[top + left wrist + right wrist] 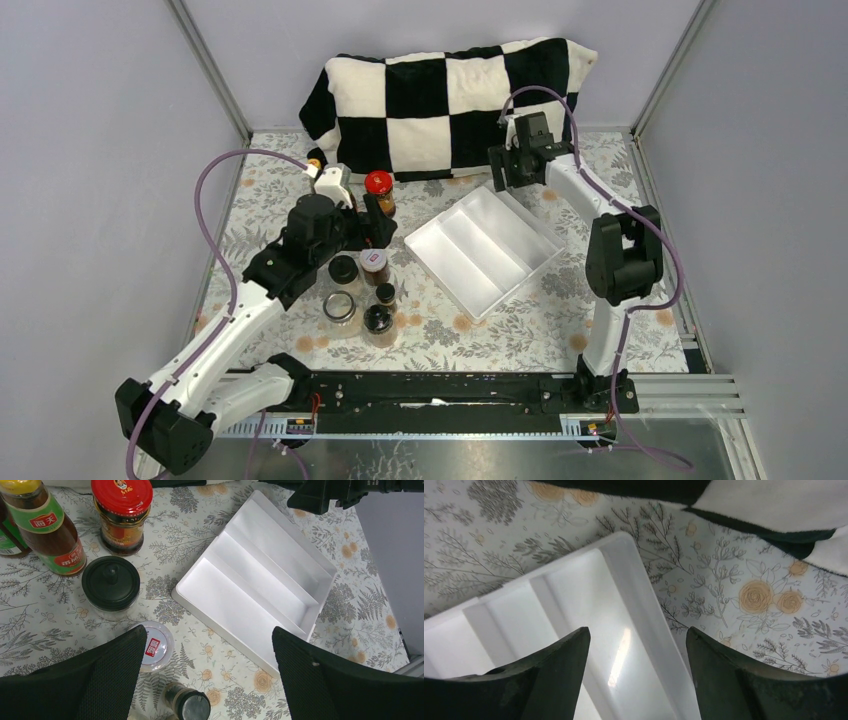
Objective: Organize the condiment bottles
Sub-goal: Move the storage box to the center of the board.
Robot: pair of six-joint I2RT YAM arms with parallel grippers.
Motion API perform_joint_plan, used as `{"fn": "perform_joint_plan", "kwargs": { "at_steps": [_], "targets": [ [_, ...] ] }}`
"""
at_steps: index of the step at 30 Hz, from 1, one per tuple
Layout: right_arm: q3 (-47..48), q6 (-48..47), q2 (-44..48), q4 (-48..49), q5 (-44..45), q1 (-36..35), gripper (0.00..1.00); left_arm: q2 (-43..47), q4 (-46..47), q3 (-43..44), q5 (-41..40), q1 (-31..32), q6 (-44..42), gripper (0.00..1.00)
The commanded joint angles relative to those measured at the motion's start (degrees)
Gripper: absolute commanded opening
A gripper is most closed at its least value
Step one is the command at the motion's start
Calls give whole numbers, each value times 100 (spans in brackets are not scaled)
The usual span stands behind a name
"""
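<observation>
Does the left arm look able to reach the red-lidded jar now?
Likely yes: the left gripper is open and the red-lidded jar stands just ahead, apart from the yellow-capped bottle.

Showing smooth, faintly glossy white plastic across the tray (270, 555). Left of the tray, gleaming on glass and lid of the red-lidded jar (121, 510), looking matt on the black-capped spice jar (110, 582). Behind the tray, looking fuzzy: checkered cloth (450, 95).

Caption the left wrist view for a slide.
Open left fingers frame the white tray; red-lidded jar and black-capped jar stand beside it.
</observation>
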State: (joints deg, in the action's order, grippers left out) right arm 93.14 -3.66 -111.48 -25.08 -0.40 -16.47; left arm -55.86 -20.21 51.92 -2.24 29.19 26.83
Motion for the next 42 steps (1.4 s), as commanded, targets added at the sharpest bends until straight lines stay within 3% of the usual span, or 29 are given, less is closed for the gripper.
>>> {"fn": "perform_joint_plan", "kwargs": {
  "at_steps": [1,10,20,30,35,42],
  "targets": [
    [247,-235,-219,-539,-515,177,78,-120,361,-96,156,-49,-147,99],
    [-186,-473,-436,-782,-1237,206,92,-248,386,-75,352,-45,-179,99],
    [-420,-551,-821,-659,-138,210,89,-210,410,-121,375,-45,-160,99],
    [-551,-388,-74,-321,-437,197,88,-297,410,-94,395,-45,-152,99],
    [-653,-386,328,-3,-143,199,88,-292,403,-112,397,-45,-143,99],
    [-253,-475,-267,-283,236,211,88,-336,396,-70,403,-45,-141,99]
  ]
}}
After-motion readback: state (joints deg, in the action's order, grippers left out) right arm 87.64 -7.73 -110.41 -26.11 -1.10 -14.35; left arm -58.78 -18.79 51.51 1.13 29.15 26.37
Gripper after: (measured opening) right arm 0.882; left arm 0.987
